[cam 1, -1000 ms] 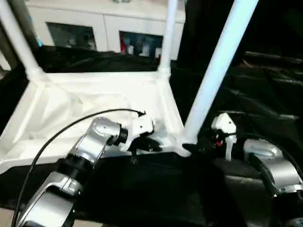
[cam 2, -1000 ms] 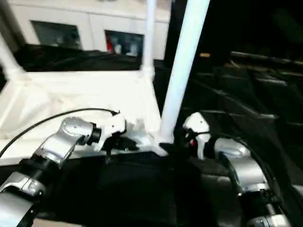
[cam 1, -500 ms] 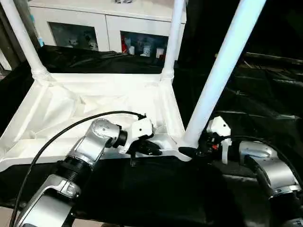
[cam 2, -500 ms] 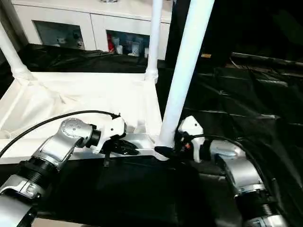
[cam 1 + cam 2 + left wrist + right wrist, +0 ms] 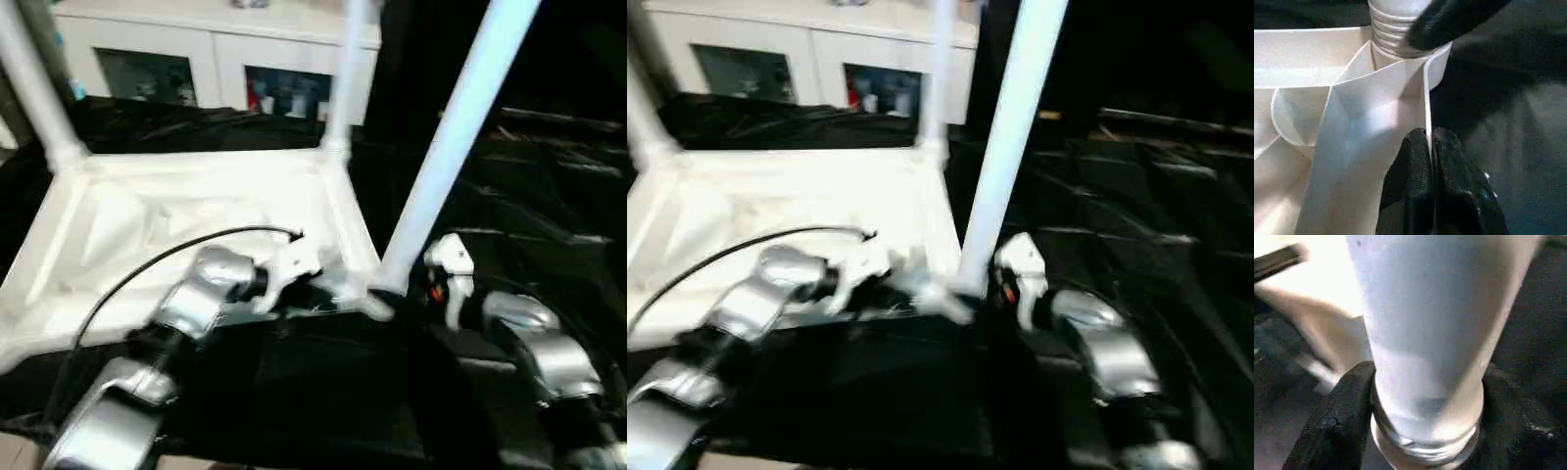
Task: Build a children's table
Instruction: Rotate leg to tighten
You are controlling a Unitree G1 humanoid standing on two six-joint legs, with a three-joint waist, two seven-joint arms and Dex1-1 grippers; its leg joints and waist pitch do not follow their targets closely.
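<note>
Left gripper (image 5: 1431, 147): jaws together, pinching the thin side wall of the upturned table top (image 5: 196, 206) near its front right corner. Right gripper (image 5: 1425, 396): jaws set apart on either side of the near leg (image 5: 446, 157), one black finger (image 5: 1339, 416) against the tube just above its ribbed base; they appear to be clamped on the leg.

The children's table lies underside up on the black-draped surface (image 5: 549, 196). Three legs stand in corner sockets: the far left leg (image 5: 29, 83), the far right leg (image 5: 343, 69) and the near leg at the front right corner socket (image 5: 377, 299).

Step in hand, as judged: seating or turning the near leg home in its socket. To do it well, the left grip should keep the top from sliding or lifting while the right hand works the leg. Keep the right grip low, near the ribbed collar. Drive the leg along the socket's own axis; any side load risks cross-seating.

The right wrist view shows the finger contact on the leg, which the head views leave blurred. The left wrist view shows the wall pinched between the fingers, and the ribbed base (image 5: 1396, 34) sitting at the socket mouth with the other gripper's finger beside it. The head views alone show the leg count; the front left corner lies out of frame there.
</note>
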